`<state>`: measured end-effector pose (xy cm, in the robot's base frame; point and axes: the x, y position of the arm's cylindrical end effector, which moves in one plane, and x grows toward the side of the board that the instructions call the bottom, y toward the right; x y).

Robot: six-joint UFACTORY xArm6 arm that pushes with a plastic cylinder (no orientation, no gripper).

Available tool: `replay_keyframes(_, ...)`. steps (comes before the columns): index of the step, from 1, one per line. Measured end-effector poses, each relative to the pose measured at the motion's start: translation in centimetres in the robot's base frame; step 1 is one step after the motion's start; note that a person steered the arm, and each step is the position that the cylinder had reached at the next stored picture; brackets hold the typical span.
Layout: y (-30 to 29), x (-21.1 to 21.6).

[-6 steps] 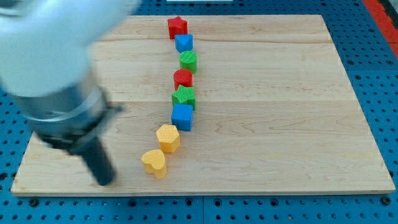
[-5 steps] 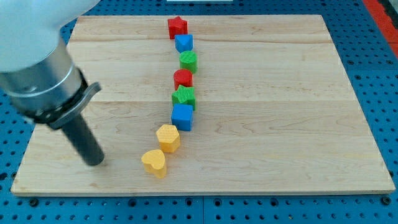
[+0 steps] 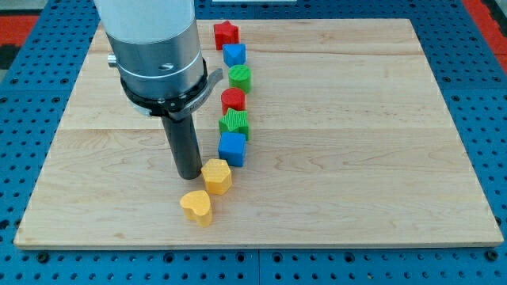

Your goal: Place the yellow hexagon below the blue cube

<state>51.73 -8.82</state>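
The yellow hexagon (image 3: pixel 215 175) lies on the wooden board (image 3: pixel 356 158), just below and left of the blue cube (image 3: pixel 232 148), touching or nearly touching it. My tip (image 3: pixel 189 174) stands right at the hexagon's left side, close enough that I cannot tell whether it touches. The rod rises to the large grey arm body above.
A yellow heart (image 3: pixel 196 206) lies below-left of the hexagon. Above the blue cube a column runs up the view: green star (image 3: pixel 234 122), red cylinder (image 3: pixel 233 100), green cylinder (image 3: pixel 240 77), a second blue block (image 3: pixel 234 55), red star (image 3: pixel 226 34).
The arm has swung from the board's lower left to the right and slightly up; my tip now stands beside the yellow hexagon. The hexagon has moved slightly to the right; no other block has moved.
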Motion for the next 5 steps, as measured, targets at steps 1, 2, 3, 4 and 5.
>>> replay_keyframes(1, 0.0, 0.0)
replay_keyframes(2, 0.4, 0.0)
replay_keyframes(3, 1.1, 0.0)
replay_keyframes(4, 2.2, 0.0)
replay_keyframes(5, -0.5, -0.6)
